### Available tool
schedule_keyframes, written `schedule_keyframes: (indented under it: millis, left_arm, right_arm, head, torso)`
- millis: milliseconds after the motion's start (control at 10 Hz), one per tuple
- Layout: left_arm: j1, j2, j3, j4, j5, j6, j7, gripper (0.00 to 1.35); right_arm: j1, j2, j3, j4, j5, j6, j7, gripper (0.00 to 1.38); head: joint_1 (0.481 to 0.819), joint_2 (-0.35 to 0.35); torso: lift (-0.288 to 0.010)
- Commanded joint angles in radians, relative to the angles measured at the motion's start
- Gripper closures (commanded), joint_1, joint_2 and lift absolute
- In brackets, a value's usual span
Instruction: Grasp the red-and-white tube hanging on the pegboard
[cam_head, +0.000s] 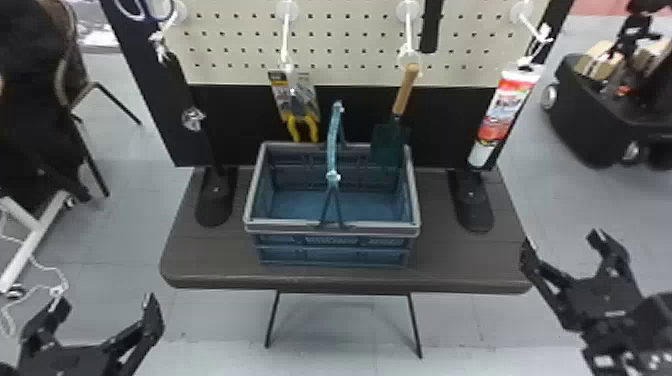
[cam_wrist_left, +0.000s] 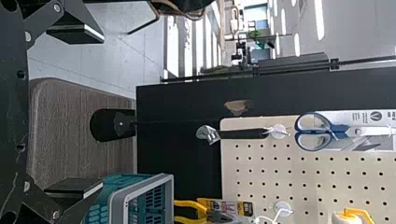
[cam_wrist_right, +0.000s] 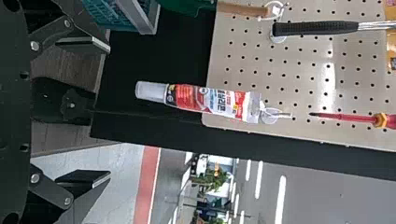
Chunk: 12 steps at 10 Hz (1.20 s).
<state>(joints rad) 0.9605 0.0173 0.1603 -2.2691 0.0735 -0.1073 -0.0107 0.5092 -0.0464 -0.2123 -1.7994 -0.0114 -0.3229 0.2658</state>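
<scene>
The red-and-white tube hangs from a white hook at the right end of the cream pegboard, its cap end pointing down beside the black right post. In the right wrist view the tube lies ahead of my fingers, well beyond their tips. My right gripper is open, low at the front right, short of the table's right corner. My left gripper is open too, parked low at the front left.
A blue basket with an upright handle stands mid-table. Pliers, a green trowel, a wrench, scissors, a hammer and a red screwdriver hang on the board. Black post bases flank the basket.
</scene>
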Motion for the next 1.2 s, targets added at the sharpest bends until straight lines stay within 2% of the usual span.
schedule_keyframes:
  millis: [0,100,300,600,900,1100]
  left_arm:
    - [-0.004,0.001,-0.002,0.0,0.0,0.0,0.0,0.21]
    - [-0.004,0.003,-0.002,0.0,0.0,0.0,0.0,0.21]
    - [-0.004,0.003,-0.002,0.0,0.0,0.001,0.0,0.2]
    - [-0.006,0.004,-0.001,0.0,0.003,0.001,0.0,0.2]
    - [-0.015,0.01,-0.005,0.002,0.003,0.006,0.0,0.2]
    - [-0.034,0.021,-0.011,0.007,0.005,0.011,0.0,0.21]
  right_arm:
    - [-0.096,-0.003,-0.032,0.065,0.01,0.016,0.044,0.32]
    - [-0.154,-0.012,-0.039,0.114,0.008,0.024,0.069,0.32]
    - [-0.266,-0.059,-0.039,0.222,-0.006,0.042,0.121,0.32]
    - [-0.393,-0.093,-0.039,0.335,-0.019,0.065,0.162,0.32]
    - [-0.539,-0.128,-0.039,0.47,-0.058,0.113,0.28,0.32]
    - [-0.631,-0.162,-0.038,0.524,-0.084,0.16,0.362,0.32]
  head:
    - [0.819,0.008]
    - [0.819,0.008]
    - [0.819,0.008]
    - [0.819,0.008]
    - [0.819,0.008]
    - [0.819,0.008]
  torso:
    - [-0.1]
    - [-0.1]
    - [-0.1]
    - [-0.1]
    - [-0.1]
    - [-0.1]
